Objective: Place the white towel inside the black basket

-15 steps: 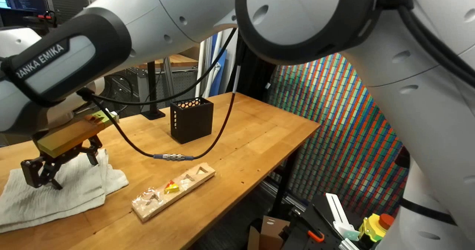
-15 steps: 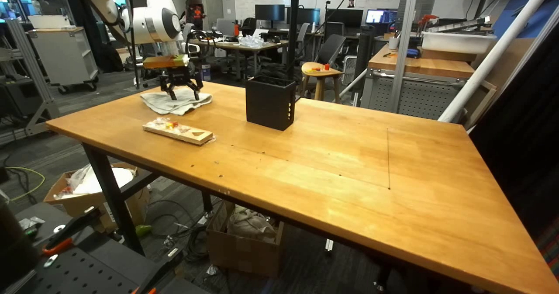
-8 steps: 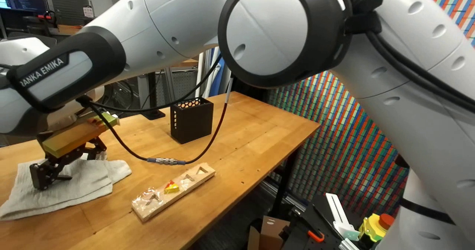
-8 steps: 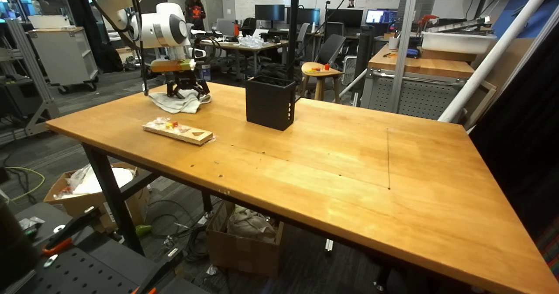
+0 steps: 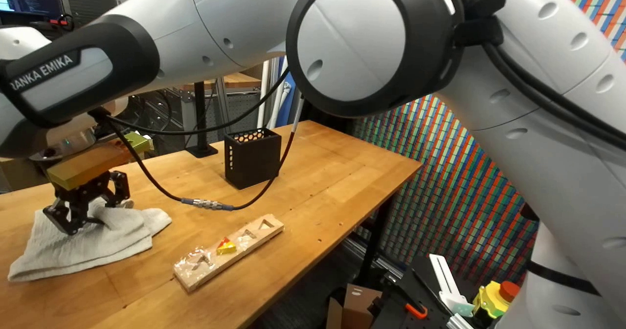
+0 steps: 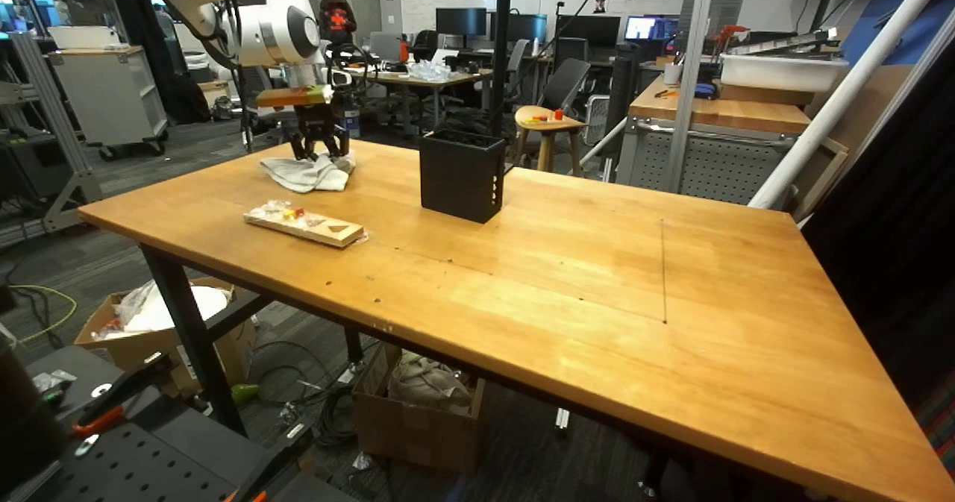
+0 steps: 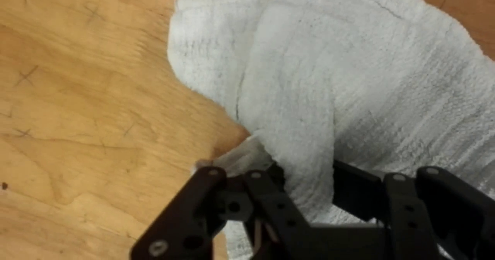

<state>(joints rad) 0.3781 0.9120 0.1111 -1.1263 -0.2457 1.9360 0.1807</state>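
Note:
The white towel (image 5: 93,246) lies bunched on the wooden table in both exterior views. My gripper (image 5: 110,210) is right over it, fingers drawn inward. A raised fold of the towel (image 7: 294,109) sits between the dark fingers (image 7: 355,190) in the wrist view, pinched from both sides; the left fingertip is partly covered by cloth. Most of the towel still rests on the table. The black basket (image 5: 254,160) stands upright, apart from the towel and farther along the table, with honeycomb holes in its walls. Its floor is hidden in both exterior views.
A plastic-wrapped wooden strip (image 5: 228,253) with triangular slots and a red-yellow piece lies between the towel and the table's near edge. A cable with a metal connector (image 5: 208,204) hangs from the arm in front of the basket. A black post (image 5: 199,123) rises behind.
The fingers have closed from wide apart onto the towel. My gripper went down, then rose slightly. The towel has been drawn together and dragged a little toward the basket's side.

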